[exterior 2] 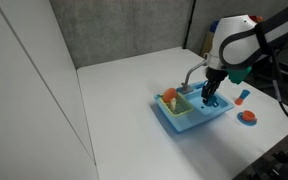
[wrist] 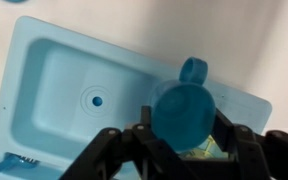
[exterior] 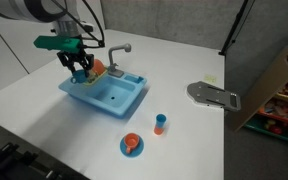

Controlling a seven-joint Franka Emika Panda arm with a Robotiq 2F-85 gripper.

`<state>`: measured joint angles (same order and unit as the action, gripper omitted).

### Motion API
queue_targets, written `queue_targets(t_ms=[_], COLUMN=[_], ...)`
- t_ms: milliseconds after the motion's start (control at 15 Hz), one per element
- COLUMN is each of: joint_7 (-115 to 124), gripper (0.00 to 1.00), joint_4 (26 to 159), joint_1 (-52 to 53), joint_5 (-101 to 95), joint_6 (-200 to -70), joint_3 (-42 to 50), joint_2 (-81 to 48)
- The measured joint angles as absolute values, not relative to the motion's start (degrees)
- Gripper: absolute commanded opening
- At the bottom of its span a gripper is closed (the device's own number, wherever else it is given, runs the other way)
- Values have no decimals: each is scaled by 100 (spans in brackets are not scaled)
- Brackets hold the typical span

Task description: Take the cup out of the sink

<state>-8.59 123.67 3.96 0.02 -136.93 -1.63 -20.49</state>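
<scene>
1. Fingers (wrist: 142, 136) of gripper (wrist: 184, 128) pinch the cup (wrist: 182, 105) from both sides, handle pointing out to the wrist cam's side.
2. We see the cup over the sink (wrist: 44, 95), at the edge betw. basin & side compartment; can't tell if it's clear of the rim.
3. Grey faucet (exterior: 119, 50) stands just beside the gripper.

The cup (wrist: 184, 110) between the jaws looks like smooth blue plastic with a slight sheen. The sink (wrist: 54, 95) under the jaws is paler blue plastic, also smooth and softly glossy. The gripper (wrist: 186, 140) fingers (wrist: 119, 155) are matt black; can't tell if they're plastic or metal. In an exterior view, the table (exterior: 44, 130) below looks white and matt, and the faucet (exterior: 119, 50) beside the jaws is dull grey.
</scene>
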Motion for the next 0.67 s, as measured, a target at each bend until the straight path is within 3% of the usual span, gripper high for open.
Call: queue_targets(t_ms=[267, 333, 600, 667], joint_7=[-1525, -1636, -1649, -1648], gripper=[34, 59, 59, 34], joint_4=[12563, 12603, 12614, 12614], joint_1=[390, 370, 359, 359], joint_5=[-31, -30, -30, -30], joint_6=[-13693, -13676, -13672, -13672], joint_3=[-373, -399, -411, -416], joint_2=[-1860, -1819, -1837, -1838])
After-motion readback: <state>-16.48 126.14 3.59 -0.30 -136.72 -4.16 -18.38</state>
